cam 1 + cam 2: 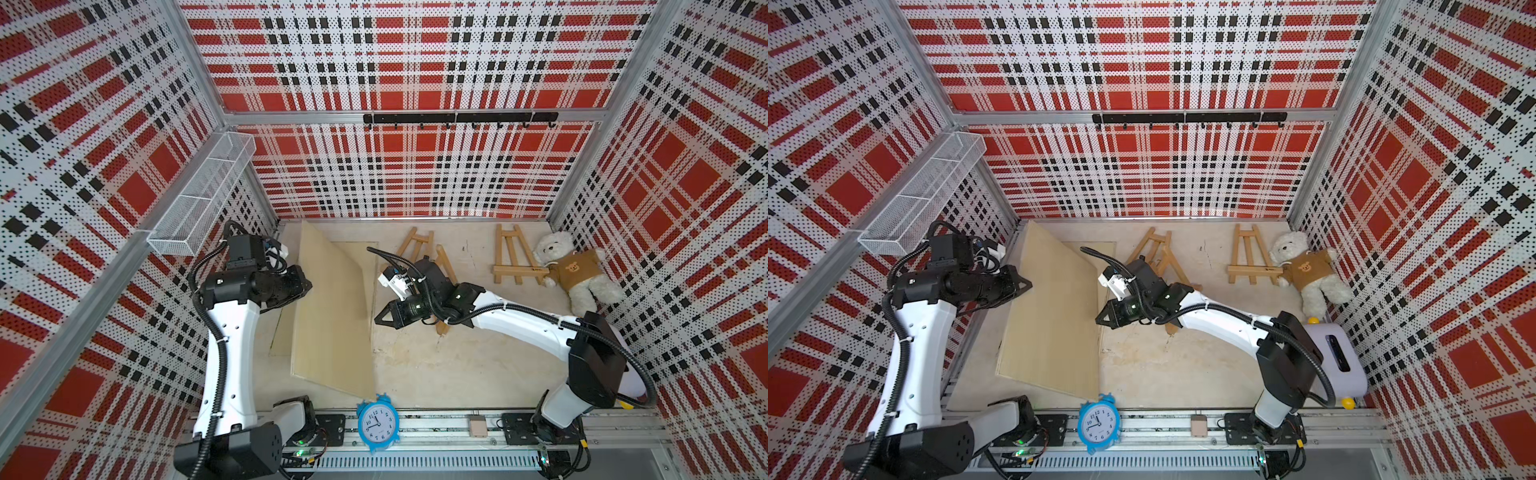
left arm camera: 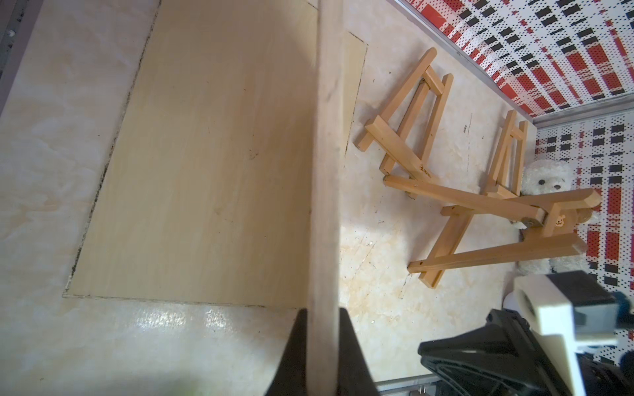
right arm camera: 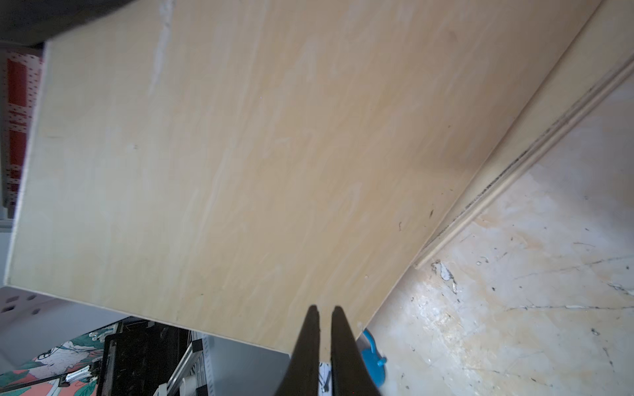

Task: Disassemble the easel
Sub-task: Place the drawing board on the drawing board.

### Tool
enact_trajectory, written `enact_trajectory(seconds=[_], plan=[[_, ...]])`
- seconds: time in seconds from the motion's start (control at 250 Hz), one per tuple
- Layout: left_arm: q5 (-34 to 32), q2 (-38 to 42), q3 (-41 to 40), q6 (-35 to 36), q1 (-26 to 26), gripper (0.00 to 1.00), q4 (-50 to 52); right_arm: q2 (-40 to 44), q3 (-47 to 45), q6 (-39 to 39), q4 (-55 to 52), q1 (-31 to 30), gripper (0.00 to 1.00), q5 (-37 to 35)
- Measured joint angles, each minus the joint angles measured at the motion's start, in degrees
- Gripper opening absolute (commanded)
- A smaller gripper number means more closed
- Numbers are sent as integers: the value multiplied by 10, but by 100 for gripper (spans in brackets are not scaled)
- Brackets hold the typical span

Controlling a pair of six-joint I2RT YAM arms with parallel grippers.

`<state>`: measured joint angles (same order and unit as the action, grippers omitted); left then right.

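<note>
The larger wooden easel frame [image 2: 480,202] lies flat on the pale beige table [image 1: 457,365], out towards the middle of the far edge, half hidden under the right arm in both top views. A pale plywood board [image 1: 332,316] stands tilted over the table's left half, and the left gripper [image 2: 322,329] is clenched on its left edge. The right gripper [image 3: 324,315] is pinched closed on nothing, its tips right at the board's right edge; whether they touch I cannot tell. A thin flat wooden sheet [image 2: 206,154] lies under the board. A small wooden easel [image 2: 394,147] lies by the far edge, a second small easel [image 1: 519,271] touches the white teddy bear in a brown jumper [image 1: 577,270] near the far right corner, and a blue alarm clock [image 1: 377,422] sits at the near edge
</note>
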<state>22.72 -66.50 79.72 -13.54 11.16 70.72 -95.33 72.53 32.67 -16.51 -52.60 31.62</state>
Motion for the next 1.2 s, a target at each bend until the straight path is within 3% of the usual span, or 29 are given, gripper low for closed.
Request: enact_trajectory(seconds=[0.188, 0.552, 0.708, 0.876, 1.201], plan=[[33, 5, -15, -15, -4, 0, -33, -1, 1, -12, -15, 0, 14, -7], [102, -4, 10, -85, -57, 0, -151, 3, 35, -39, -74, 0, 15, -30], [47, -36, 65, -54, -83, 0, -146, 31, 39, -52, -111, 5, 16, -50], [-14, -77, 70, -33, -110, 0, -146, 88, 57, -71, -163, 21, 17, -73], [-43, -141, 70, -4, -115, 0, -146, 131, 90, -91, -212, 35, 17, -103]])
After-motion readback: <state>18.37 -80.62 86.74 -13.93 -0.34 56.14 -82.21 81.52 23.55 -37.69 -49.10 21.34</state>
